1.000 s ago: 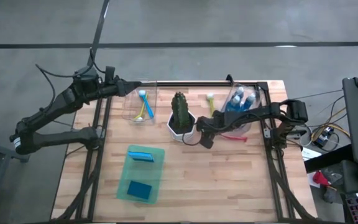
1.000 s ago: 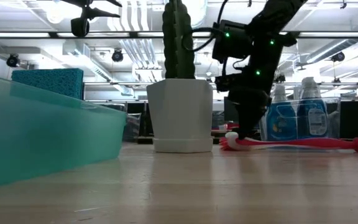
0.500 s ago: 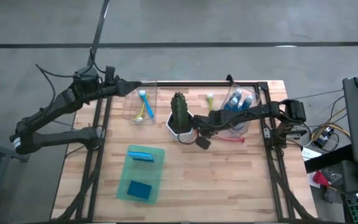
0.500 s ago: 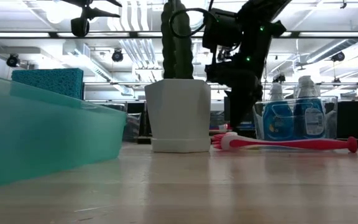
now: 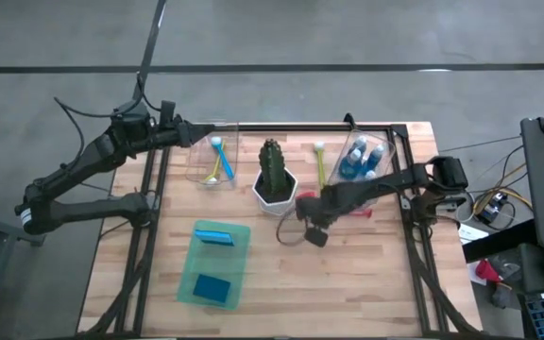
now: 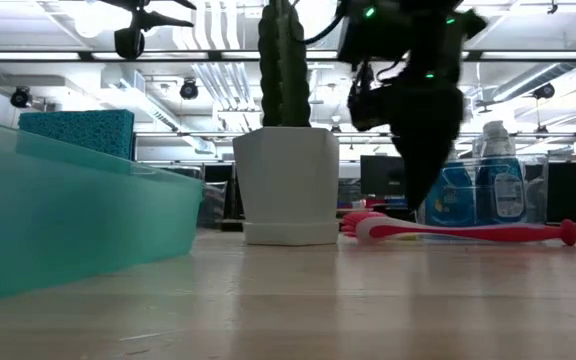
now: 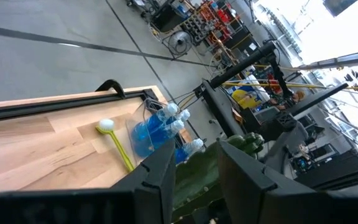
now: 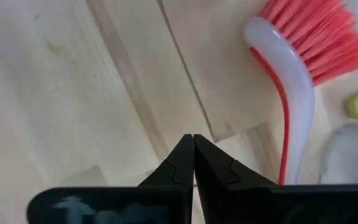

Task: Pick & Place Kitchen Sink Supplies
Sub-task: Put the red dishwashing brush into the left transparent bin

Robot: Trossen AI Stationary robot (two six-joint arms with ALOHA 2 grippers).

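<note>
Hovering over bare wood with fingers pressed together on nothing: the right gripper (image 5: 315,234), just at 7 o'clock of the pink brush (image 6: 468,231), which is lying flat beside the white cactus pot (image 5: 274,194). Waiting near 11 o'clock of the table (image 5: 348,283), over a clear bin (image 5: 212,162) holding what look like a yellow and a blue brush: the left gripper (image 5: 189,132), fingers slightly parted and empty. Standing in another clear bin at 1 o'clock: the blue bottles (image 5: 359,159).
</note>
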